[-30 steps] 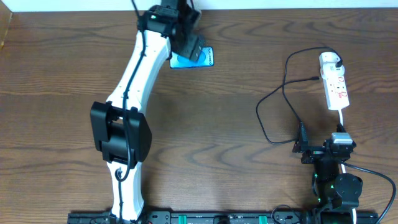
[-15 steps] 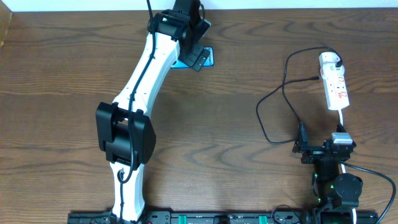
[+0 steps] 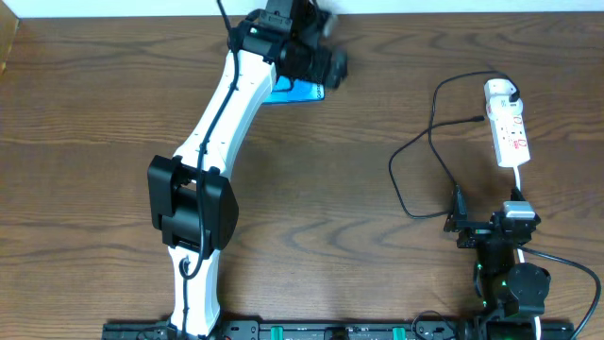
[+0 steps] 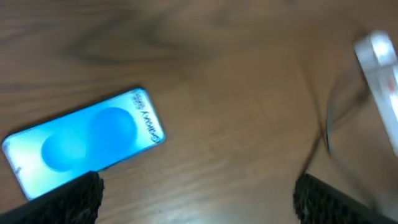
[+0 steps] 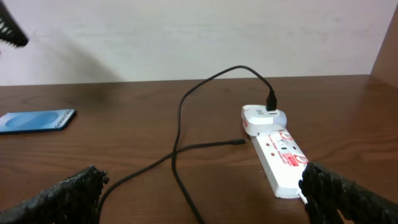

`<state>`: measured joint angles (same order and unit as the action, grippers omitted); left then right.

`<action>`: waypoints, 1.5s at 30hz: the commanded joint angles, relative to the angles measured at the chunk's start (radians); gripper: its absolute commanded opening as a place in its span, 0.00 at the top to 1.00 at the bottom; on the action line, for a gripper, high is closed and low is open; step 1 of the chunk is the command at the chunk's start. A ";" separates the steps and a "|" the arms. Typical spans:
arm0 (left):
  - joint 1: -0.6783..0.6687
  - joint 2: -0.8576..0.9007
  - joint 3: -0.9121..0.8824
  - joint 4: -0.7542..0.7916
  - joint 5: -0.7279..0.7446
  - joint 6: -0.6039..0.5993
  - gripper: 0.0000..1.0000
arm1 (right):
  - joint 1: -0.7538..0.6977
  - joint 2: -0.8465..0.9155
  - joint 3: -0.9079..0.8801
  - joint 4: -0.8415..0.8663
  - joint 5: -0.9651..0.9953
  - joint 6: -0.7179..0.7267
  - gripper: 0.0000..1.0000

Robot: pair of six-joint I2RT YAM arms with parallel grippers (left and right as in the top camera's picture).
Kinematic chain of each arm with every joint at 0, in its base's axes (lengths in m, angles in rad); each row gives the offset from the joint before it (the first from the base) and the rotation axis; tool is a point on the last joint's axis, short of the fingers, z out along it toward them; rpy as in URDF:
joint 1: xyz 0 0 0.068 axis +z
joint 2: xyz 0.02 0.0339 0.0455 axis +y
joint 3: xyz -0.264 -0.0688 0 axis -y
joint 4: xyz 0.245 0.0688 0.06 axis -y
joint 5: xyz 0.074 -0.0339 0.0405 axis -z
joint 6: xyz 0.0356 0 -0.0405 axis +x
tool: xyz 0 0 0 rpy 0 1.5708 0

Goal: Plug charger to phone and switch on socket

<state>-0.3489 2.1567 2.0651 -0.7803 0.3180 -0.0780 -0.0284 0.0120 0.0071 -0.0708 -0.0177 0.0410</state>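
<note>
Dark wood-grain table (image 3: 94,142) ends at a white wall (image 5: 186,37) on the far side. Wide bare room lies between the phone (image 4: 84,140), far and left of centre with its blue screen up and partly under the left arm (image 3: 217,132), and the socket (image 3: 510,127), a white strip with red marks at far right. The charger (image 3: 415,156) has its white head plugged into the socket's far end, its black cable looping nearward and its tip lying loose just left of the strip. The left gripper (image 4: 199,196) hangs just beside the phone, jaws wide and empty; the right gripper (image 5: 205,196), near right, is equally spread, holding nothing.
</note>
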 commanded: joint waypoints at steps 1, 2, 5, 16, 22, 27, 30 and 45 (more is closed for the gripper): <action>0.004 0.013 0.035 0.049 -0.175 -0.331 0.02 | 0.008 -0.006 -0.002 -0.004 0.008 0.006 0.01; 0.004 0.013 0.044 0.066 -0.196 -0.364 0.02 | 0.008 -0.006 -0.002 -0.004 0.008 0.006 0.01; 0.004 0.013 0.091 0.086 -0.316 -0.438 0.02 | 0.008 -0.006 -0.002 -0.004 0.008 0.006 0.01; 0.159 0.054 0.158 0.063 -0.362 -0.951 0.02 | 0.008 -0.006 -0.002 -0.004 0.008 0.006 0.01; 0.238 0.127 0.158 0.017 -0.154 -1.052 0.02 | 0.008 -0.006 -0.002 -0.004 0.008 0.006 0.01; 0.236 0.132 0.158 -0.044 -0.082 -0.933 0.02 | 0.008 -0.006 -0.002 -0.004 0.008 0.006 0.01; 0.236 0.134 0.153 -0.071 -0.080 -0.927 0.02 | 0.008 -0.006 -0.002 -0.004 0.008 0.006 0.01; 0.071 0.155 0.151 -0.021 -0.428 -0.497 0.09 | 0.008 -0.006 -0.002 -0.004 0.008 0.006 0.01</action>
<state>-0.2424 2.3081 2.2120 -0.8005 0.0704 -0.7334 -0.0284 0.0120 0.0071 -0.0704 -0.0177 0.0410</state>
